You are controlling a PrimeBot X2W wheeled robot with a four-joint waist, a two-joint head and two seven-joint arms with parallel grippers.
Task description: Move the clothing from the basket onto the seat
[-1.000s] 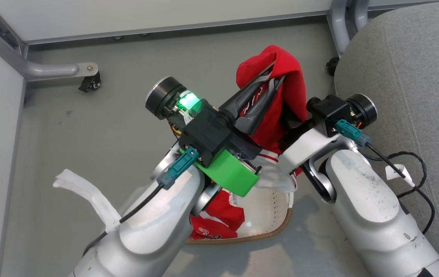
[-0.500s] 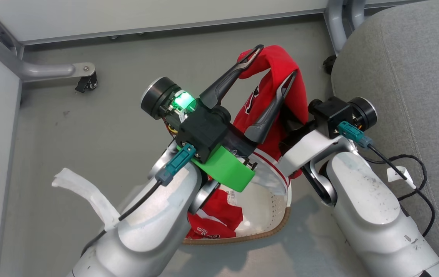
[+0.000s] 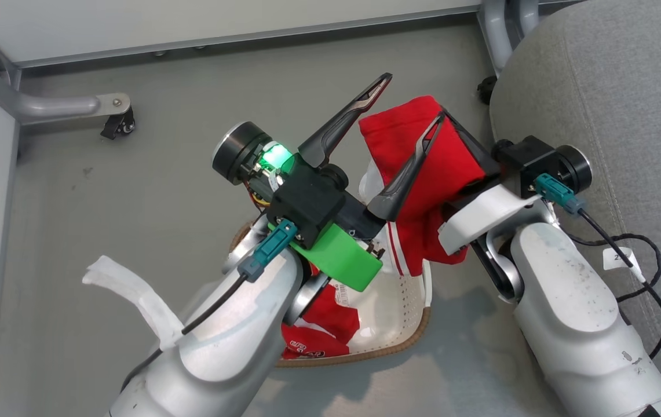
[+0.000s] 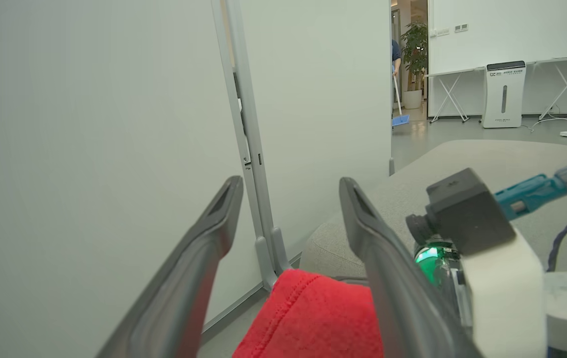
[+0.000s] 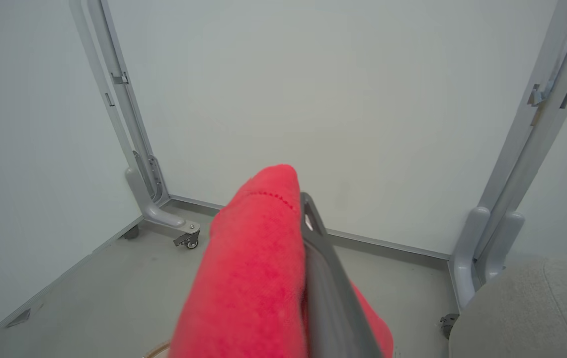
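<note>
Presently: red garment (image 3: 423,156) pinched in right claw (image 5: 295,211); left claw (image 3: 412,98) spread. To be carried high to seat (image 3: 596,87) at two o'clock.

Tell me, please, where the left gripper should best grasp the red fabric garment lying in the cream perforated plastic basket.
Probably its bunched upper fold, from straight above: the red fabric garment lies crumpled low inside the cream perforated plastic basket, whose walls block a sideways approach. Part of it is hidden.
</note>
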